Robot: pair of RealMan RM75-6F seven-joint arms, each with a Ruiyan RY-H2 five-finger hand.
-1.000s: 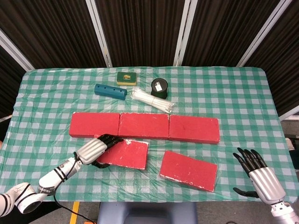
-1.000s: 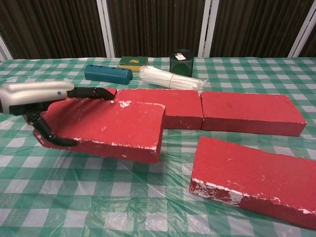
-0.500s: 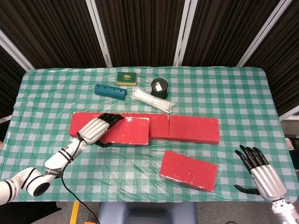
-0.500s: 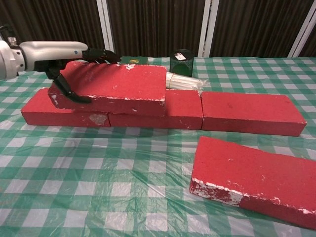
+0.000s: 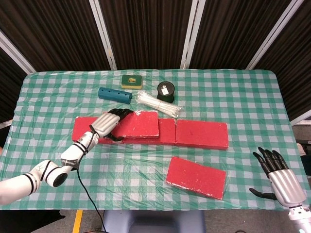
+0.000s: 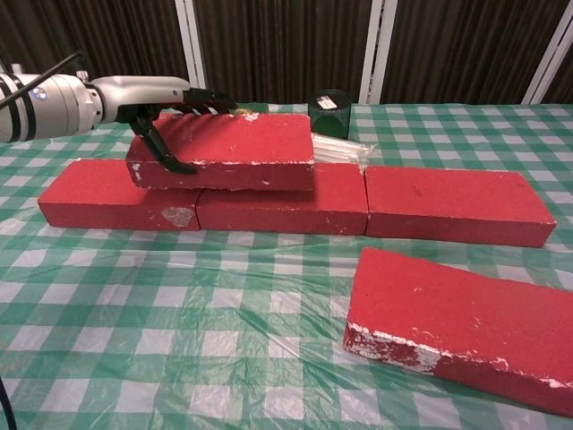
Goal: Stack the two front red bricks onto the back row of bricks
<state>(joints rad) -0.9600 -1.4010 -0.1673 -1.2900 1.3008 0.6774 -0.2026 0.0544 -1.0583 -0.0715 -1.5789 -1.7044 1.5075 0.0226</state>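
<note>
left hand (image 6: pixel 166 107) gripping red brick (image 6: pixel 233 148) atop back row (image 6: pixel 286 202), right hand (image 5: pixel 284 177) spread

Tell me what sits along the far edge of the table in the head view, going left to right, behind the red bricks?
Blue holed block → green and yellow sponge → bundle of white sticks → black cylinder with a white label.
</note>
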